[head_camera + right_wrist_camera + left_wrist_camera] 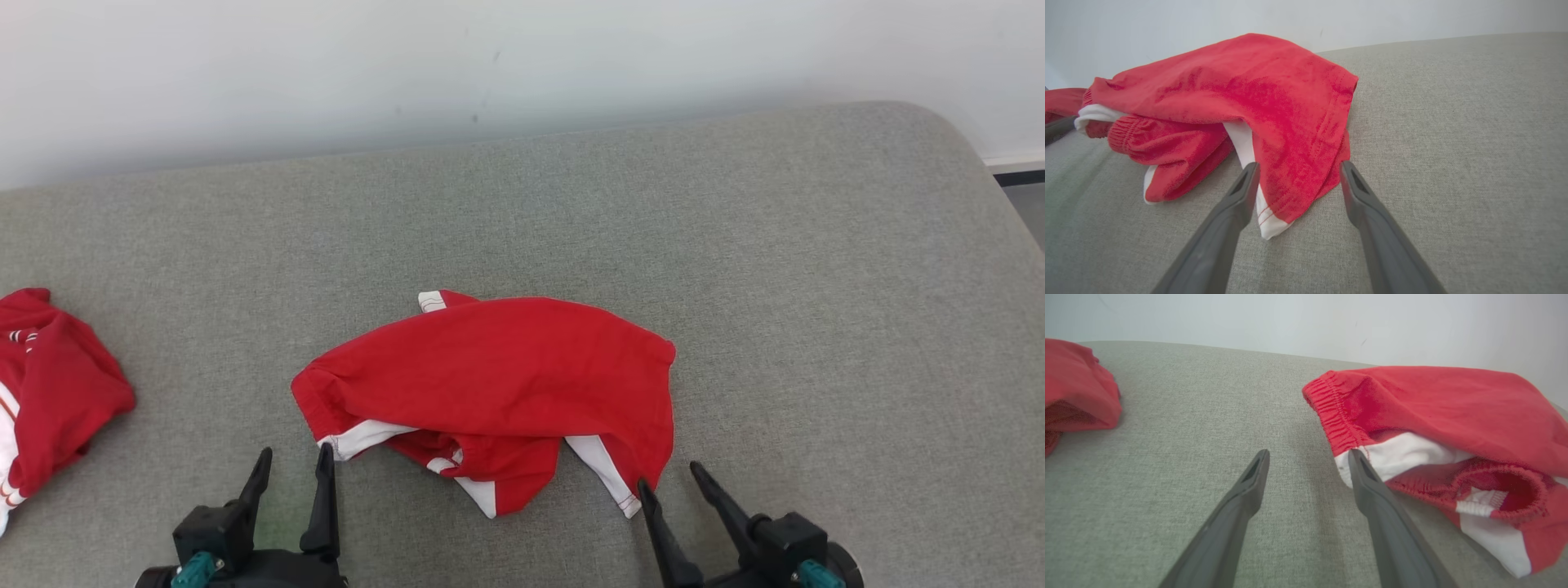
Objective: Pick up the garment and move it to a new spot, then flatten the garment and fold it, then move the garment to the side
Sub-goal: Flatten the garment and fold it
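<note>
Flanking the garment [490, 376] by the cushion's [735, 245] near edge, our left end effector [295, 449] and right end effector [667, 474] gaped, empty.

Garment [490, 367]: soft red cloth, matt, with a faintly fuzzy nap; white cloth panels, red stitching along the hem; waistband [1331, 412] of gathered, ribbed elastic.
Second garment [57, 384]: the same matt red cloth, with white trim.
Upholstered surface [735, 245]: grey woven fabric, matt, with a fine, slightly rough weave.
Left claw [295, 449], right claw [669, 474]: dark grey fingers [1241, 506], plastic by the look, smooth and matt; teal fittings [196, 567] at the base, slightly glossy.
Wall [490, 65]: pale, smooth, matt, with a few small dark marks.
</note>
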